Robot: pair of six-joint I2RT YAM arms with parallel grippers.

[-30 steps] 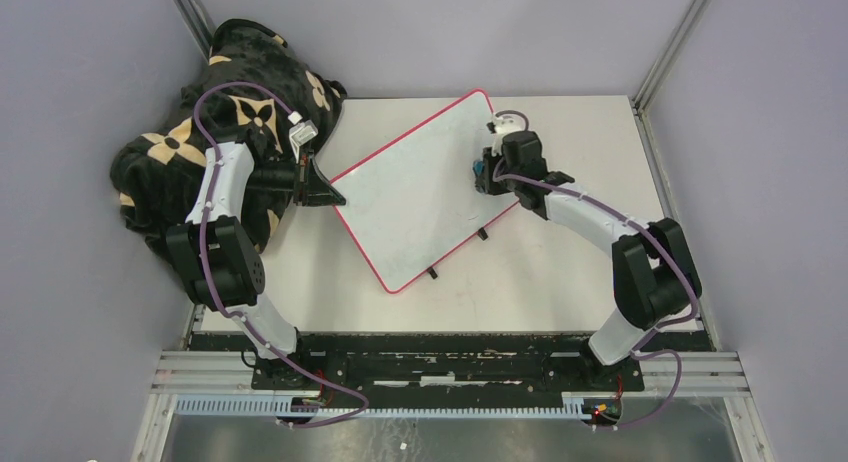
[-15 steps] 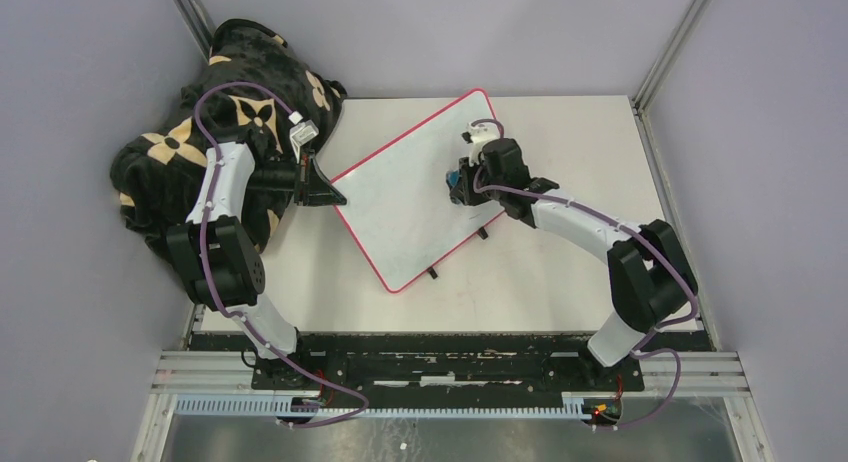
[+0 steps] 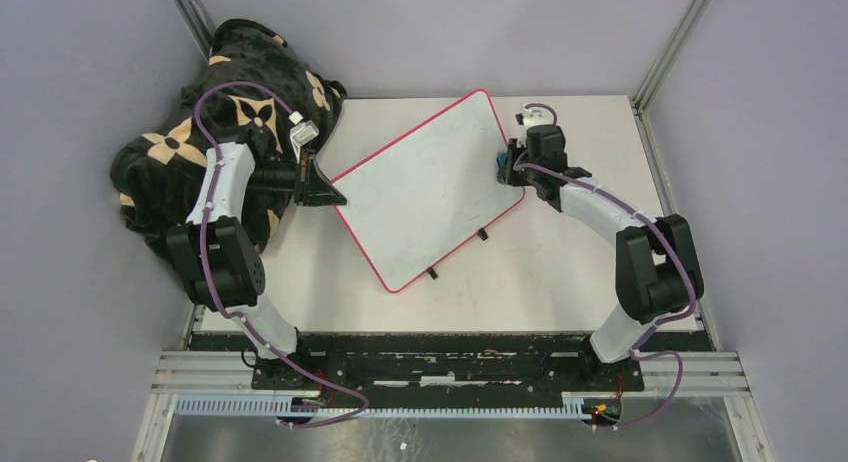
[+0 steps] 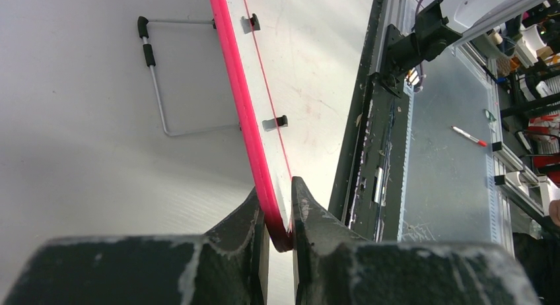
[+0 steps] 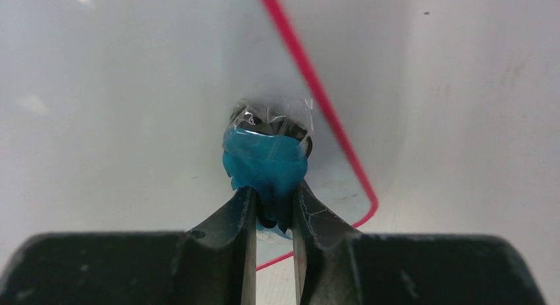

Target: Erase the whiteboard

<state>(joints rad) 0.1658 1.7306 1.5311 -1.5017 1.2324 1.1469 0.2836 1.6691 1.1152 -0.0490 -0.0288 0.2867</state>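
Right wrist: the right gripper [image 5: 272, 207] is clamped on a blue pad [image 5: 265, 161], with the board [image 5: 132, 87] right under its tip. The left gripper [image 4: 277, 218] pinches the board's rim. I'd press flat and overlap strokes.

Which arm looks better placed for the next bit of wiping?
Right: the right gripper holds the blue eraser over a corner of the whiteboard; the left gripper is clamped on its rim, apparently steadying it.

I'm seeing plain lilac-grey walls [image 3: 90, 62] on three sides, slim aluminium corner posts [image 3: 668, 42] — a matte white tabletop [image 3: 560, 272] between them, evenly lit — and a black plush blanket with tan flowers [image 3: 150, 172] heaped far left.
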